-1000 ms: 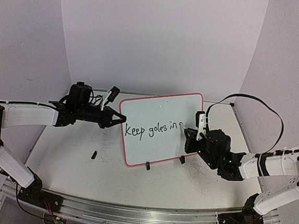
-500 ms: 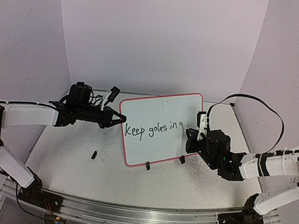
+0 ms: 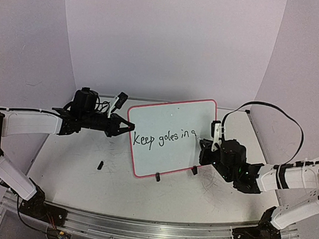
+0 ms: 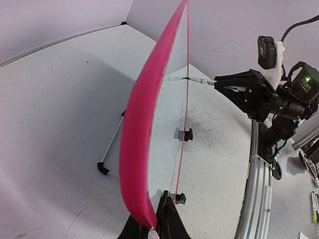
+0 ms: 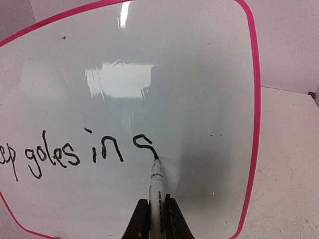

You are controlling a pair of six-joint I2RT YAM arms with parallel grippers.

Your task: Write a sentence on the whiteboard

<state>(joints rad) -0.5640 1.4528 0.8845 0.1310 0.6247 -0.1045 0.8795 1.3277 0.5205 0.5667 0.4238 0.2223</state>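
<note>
Right gripper (image 3: pixel 204 147) has slid a touch toward the whiteboard's right edge since a second ago, and the last stroke has grown from a stub into a curled hook. Left arm and board haven't budged.

Whiteboard (image 3: pixel 171 117) stands near-upright at mid-table, leaning back slightly, on two black clip feet (image 3: pixel 157 177) along its bottom edge. The table (image 3: pixel 71 173) in front of the board is scratched.

Sentence (image 3: pixel 163 138) so far reads "Keep goles in" plus that hook, one slanted line across the board's lower-left to centre. The right third of the board is bare.

Left gripper (image 3: pixel 130 127) is pinched tight on the board's left edge, at about the height of the writing. In the left wrist view its jaws (image 4: pixel 152 224) bite the pink rim (image 4: pixel 144 124) edge-on.

Right gripper (image 5: pixel 156 201) is clamped on a marker (image 5: pixel 156 184), with the barrel running straight out between the fingers. The tip touches the board face (image 5: pixel 199 74) at the lower end of the hook, right of "in".

A small loose black piece (image 3: pixel 99 164) lies on the table, left of the board's bottom-left corner and apart from it.

A thin grey prop leg (image 4: pixel 112 144) with a black foot sits behind the board.
</note>
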